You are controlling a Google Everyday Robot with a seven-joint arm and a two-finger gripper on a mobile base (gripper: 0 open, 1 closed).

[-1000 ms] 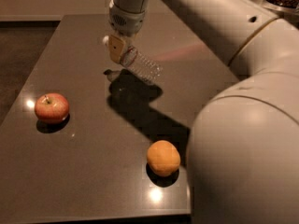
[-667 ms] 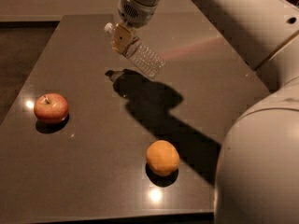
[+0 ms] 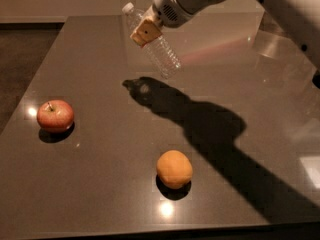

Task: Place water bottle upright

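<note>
The water bottle [image 3: 159, 49] is a small clear ribbed plastic bottle with a white cap. It hangs tilted in the air above the far middle of the dark table [image 3: 100, 184], cap up and to the left, base down and to the right. My gripper [image 3: 145, 32] is shut on the water bottle's upper part, with a tan finger pad across its front. The arm comes in from the upper right. The bottle's shadow lies on the table below it.
A red apple [image 3: 55, 116] sits on the table at the left. An orange [image 3: 174, 169] sits near the front middle. The arm's broad shadow runs across the right half of the table. The table's front edge is close to the orange.
The gripper has lifted the water bottle up off the table and tilted its cap end upward. The apple and the orange have not moved.
</note>
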